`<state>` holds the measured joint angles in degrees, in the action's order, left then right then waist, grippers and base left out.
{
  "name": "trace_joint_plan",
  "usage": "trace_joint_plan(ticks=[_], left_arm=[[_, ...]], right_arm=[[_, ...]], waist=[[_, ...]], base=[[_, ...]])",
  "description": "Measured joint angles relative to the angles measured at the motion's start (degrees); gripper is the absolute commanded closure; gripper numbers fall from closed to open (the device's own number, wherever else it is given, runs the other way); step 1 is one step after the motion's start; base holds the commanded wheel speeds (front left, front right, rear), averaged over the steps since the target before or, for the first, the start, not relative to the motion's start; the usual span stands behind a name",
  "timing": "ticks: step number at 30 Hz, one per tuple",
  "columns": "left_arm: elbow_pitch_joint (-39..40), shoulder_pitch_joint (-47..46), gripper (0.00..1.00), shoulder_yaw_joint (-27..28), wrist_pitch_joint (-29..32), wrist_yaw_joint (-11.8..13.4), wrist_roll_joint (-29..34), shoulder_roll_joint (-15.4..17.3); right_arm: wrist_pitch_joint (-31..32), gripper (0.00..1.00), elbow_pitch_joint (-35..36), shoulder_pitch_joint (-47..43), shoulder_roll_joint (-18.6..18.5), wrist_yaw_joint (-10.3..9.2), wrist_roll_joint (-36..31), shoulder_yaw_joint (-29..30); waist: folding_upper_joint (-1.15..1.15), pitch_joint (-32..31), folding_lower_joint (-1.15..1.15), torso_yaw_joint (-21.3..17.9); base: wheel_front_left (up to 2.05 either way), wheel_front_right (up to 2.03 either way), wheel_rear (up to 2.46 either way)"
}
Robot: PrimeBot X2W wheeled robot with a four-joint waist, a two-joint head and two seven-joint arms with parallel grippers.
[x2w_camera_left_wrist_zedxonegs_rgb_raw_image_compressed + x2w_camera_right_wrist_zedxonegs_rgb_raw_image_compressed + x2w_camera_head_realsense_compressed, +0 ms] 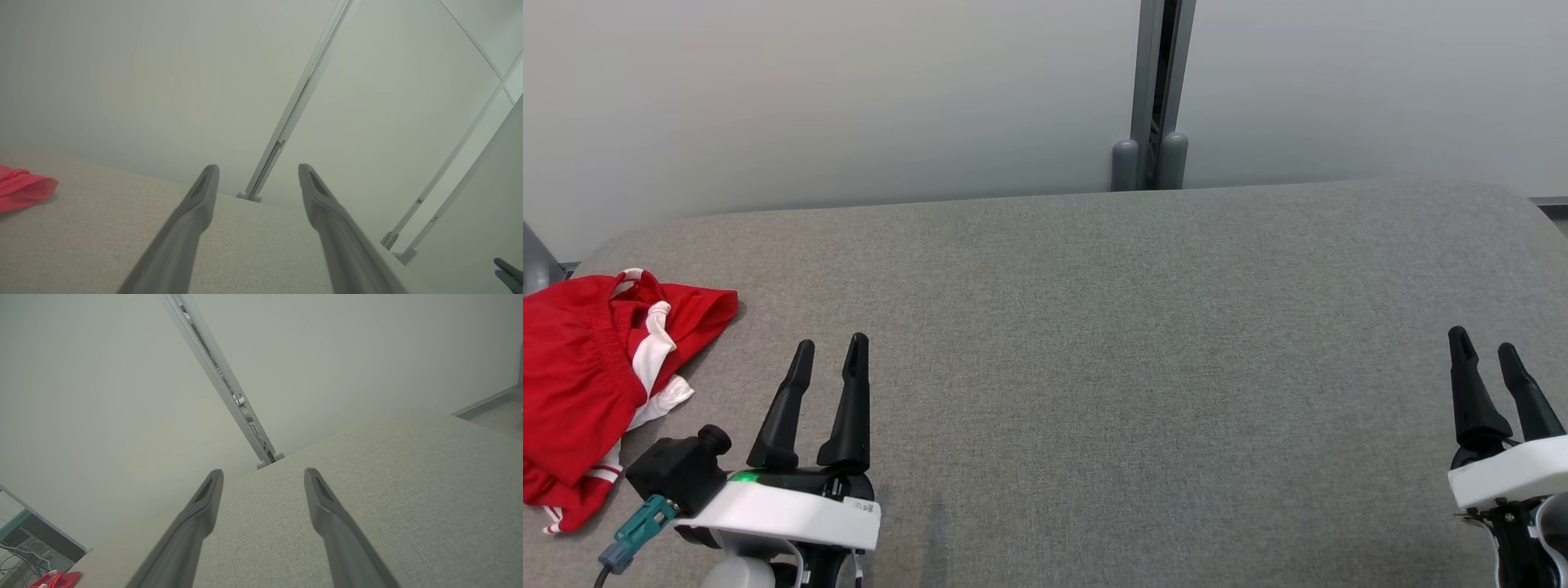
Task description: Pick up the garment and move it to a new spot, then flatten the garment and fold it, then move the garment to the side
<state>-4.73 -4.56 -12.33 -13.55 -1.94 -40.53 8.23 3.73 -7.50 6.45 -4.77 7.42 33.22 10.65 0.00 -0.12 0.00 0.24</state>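
Garment [580, 384], red with white stripes, lies crumpled at about 9 o'clock in the head view, on the left end of the grey fabric table [1135, 327]. The left gripper [832, 341] is at 7 o'clock, just beside the garment on its 3 o'clock side and not touching it. Its two dark fingers stand apart and point toward 12 o'clock, with nothing between them. The right gripper [1482, 339] is at 4 o'clock, well apart from the garment, near the right end of the table. Its fingers are also spread and hold nothing. At 12 o'clock a grey post [1156, 90] rises behind the far edge of the table, in front of a pale wall [849, 98]. In the left wrist view a red fold of the garment shows at 9 o'clock.
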Motion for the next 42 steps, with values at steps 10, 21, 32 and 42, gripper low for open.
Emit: trace_joint_plan(ticks=[10,21,32,42], left_arm=[[-0.8,0.0,0.00,0.0,1.3,1.0,6.1,0.5],[-2.5,0.0,0.00,0.5,2.3,2.1,10.9,0.8],[-3.8,0.0,0.00,1.2,3.3,4.0,16.1,1.4],[-4.6,0.0,0.00,2.0,3.7,5.4,19.9,1.6]], right_arm=[[-3.4,0.00,-0.2,-0.4,0.1,0.00,-7.3,-2.8],[-6.3,0.00,-1.1,-0.6,0.1,0.00,-13.5,-5.3],[-8.9,0.00,-2.9,-0.8,0.5,0.00,-18.3,-7.3],[-10.6,0.00,-3.8,-0.9,0.7,0.01,-21.2,-8.3]], waist=[[0.00,-0.2,0.00,0.1],[0.00,-0.3,0.00,0.1],[0.00,-0.3,0.00,0.2],[0.00,-0.5,0.00,0.4]], base=[[0.00,0.00,0.00],[0.00,0.00,0.00],[0.00,0.00,0.00],[0.00,0.00,0.00]])
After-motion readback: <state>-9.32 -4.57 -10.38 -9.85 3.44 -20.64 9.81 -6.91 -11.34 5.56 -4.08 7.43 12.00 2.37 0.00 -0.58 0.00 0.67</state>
